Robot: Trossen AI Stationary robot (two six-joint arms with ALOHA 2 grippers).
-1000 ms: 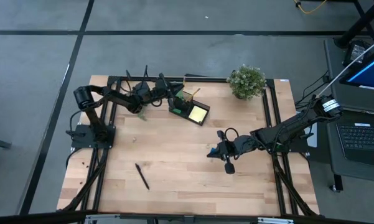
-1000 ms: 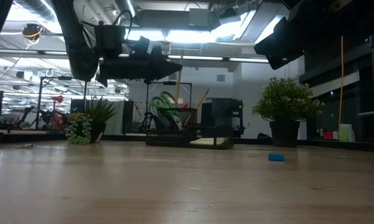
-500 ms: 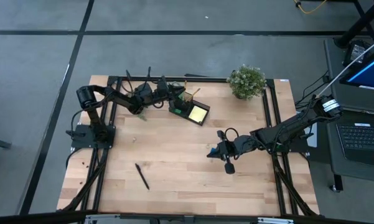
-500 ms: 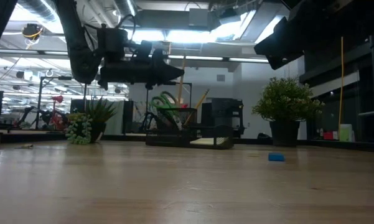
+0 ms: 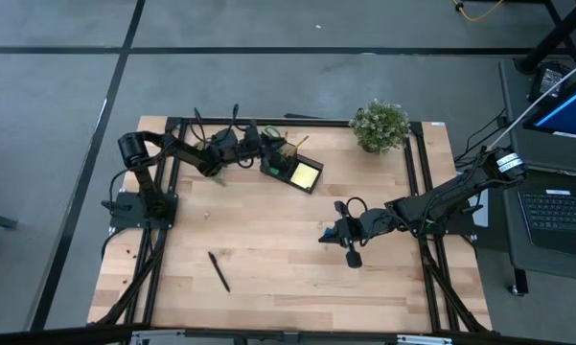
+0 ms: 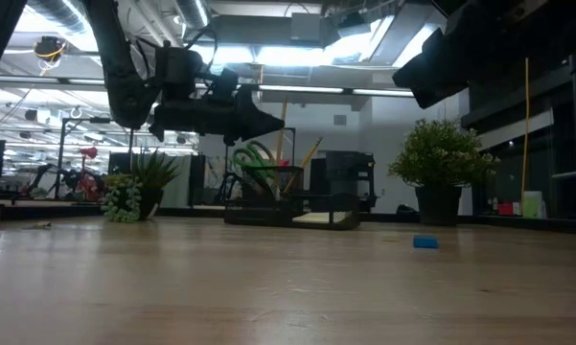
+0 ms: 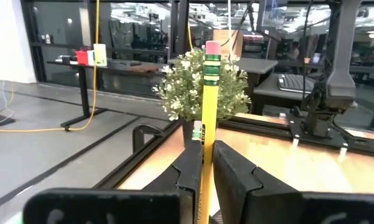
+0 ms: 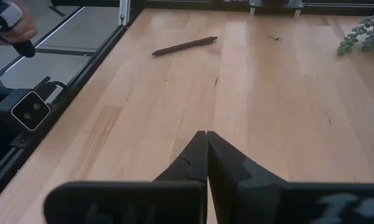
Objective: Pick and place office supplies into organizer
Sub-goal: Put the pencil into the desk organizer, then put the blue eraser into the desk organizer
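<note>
The black mesh organizer (image 5: 292, 169) stands at the table's far middle, with a yellow sticky pad (image 5: 306, 175) in its tray and green scissors (image 6: 254, 156) and a pencil (image 6: 310, 153) in its cup. My left gripper (image 5: 268, 151) hovers level beside the cup, shut on a yellow pencil (image 7: 205, 106). My right gripper (image 5: 326, 235) is shut on nothing above the table's middle, next to a small blue piece (image 6: 425, 241). A black pen (image 5: 218, 271) lies flat at the near left. My left gripper pinches the pencil's shaft (image 7: 203, 142) between its two fingers, well below the pink eraser end (image 7: 212, 47). The fingers come level from the table's left and lie across the pencil. It stands upright, eraser up; its lower end is hidden behind the fingers.
A potted plant (image 5: 380, 126) stands at the far right edge and a small trailing plant (image 6: 125, 196) at the far left. The black frame rail (image 5: 297, 123) runs along the far edge. Bare wood lies between the pen and my right gripper.
My left gripper has sunk a little toward the organizer's cup and tipped its nose downward to level. It stays shut on the pencil, which has come down with it and stays upright.
</note>
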